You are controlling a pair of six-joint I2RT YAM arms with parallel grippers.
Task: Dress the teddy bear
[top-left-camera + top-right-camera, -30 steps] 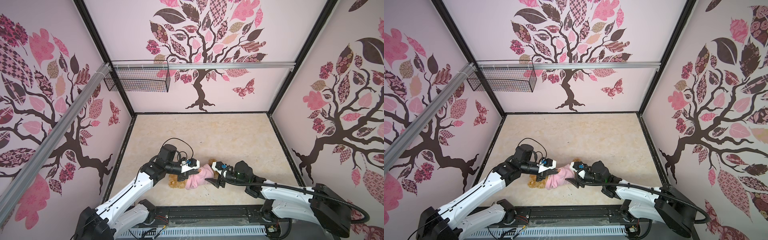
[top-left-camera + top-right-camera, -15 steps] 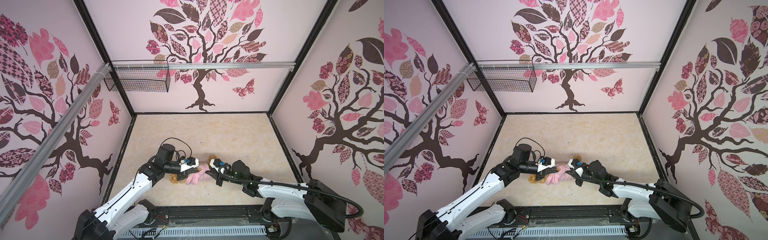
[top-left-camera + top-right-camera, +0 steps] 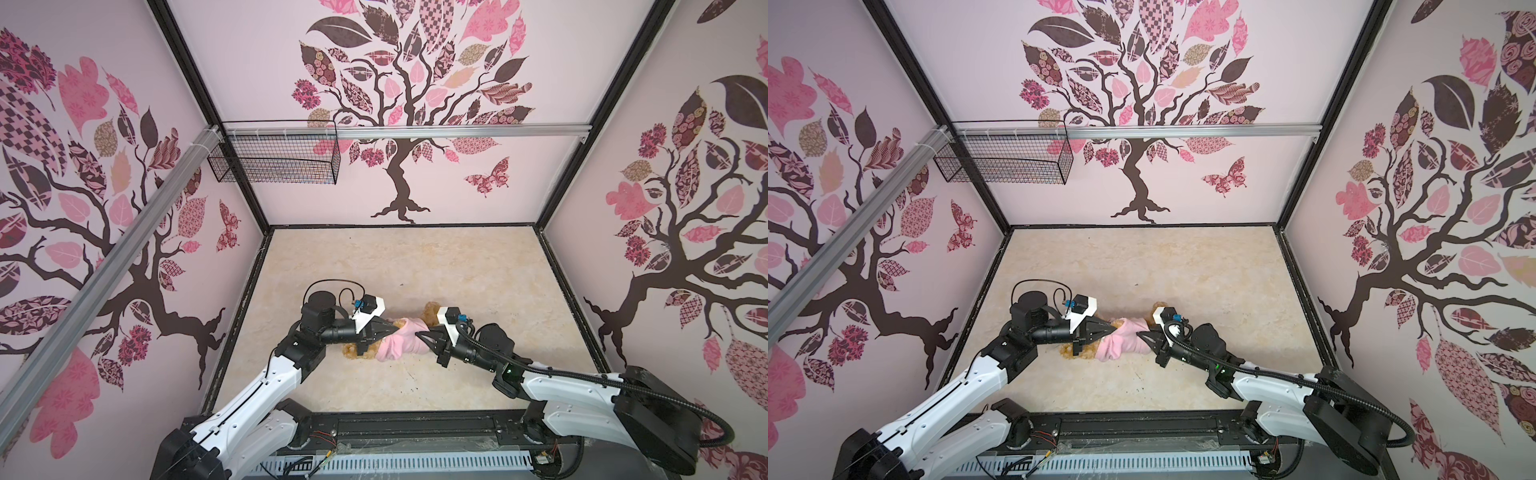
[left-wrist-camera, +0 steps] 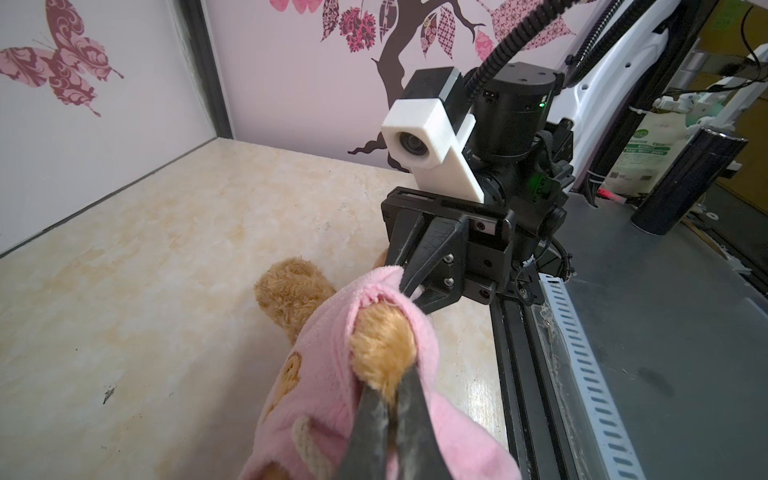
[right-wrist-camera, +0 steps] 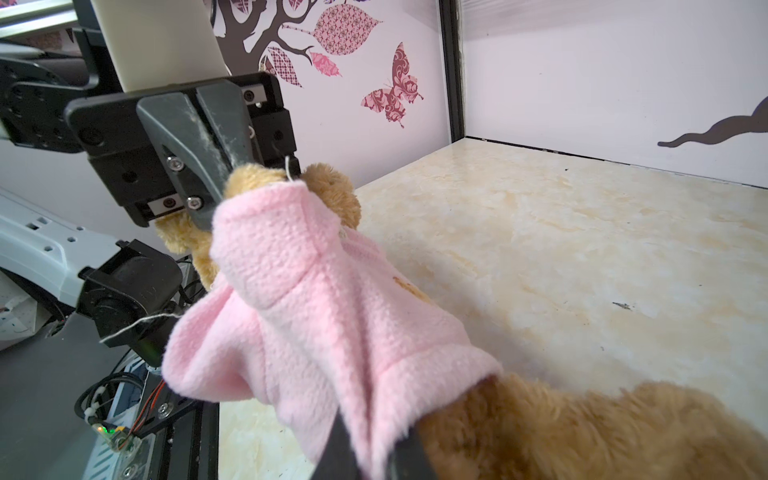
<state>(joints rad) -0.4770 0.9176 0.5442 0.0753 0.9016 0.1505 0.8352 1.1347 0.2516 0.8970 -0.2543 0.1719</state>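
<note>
The teddy bear (image 3: 356,352) is down near the front of the surface (image 3: 415,266), about in the middle, stretched out between the two arms. Its fur is shaggy and golden brown. A soft, fuzzy pink shirt (image 3: 400,343) is bunched around its middle. A furry end sticks out on each side.

The left gripper (image 3: 394,330) comes in from the left. In the left wrist view its dark jaws are clenched on a tuft of brown fur poking out of a round hole in the shirt. The right gripper (image 3: 418,335) comes in from the right. Its jaws are pinched tight on the thick rolled hem of the shirt, and the right wrist view shows pink fleece squeezed between them. The two pointy tips are just beside each other, with only the bunched shirt between them.

The surface is smooth and shiny, creamy like marble, with a few dark specks. A black frame runs along its edges. Behind the bear there is lots of bare room, all the way to the back wall. The black front rail (image 3: 415,424) is near. A black wire basket (image 3: 274,164) hangs high on the back wall, well apart from everything.
</note>
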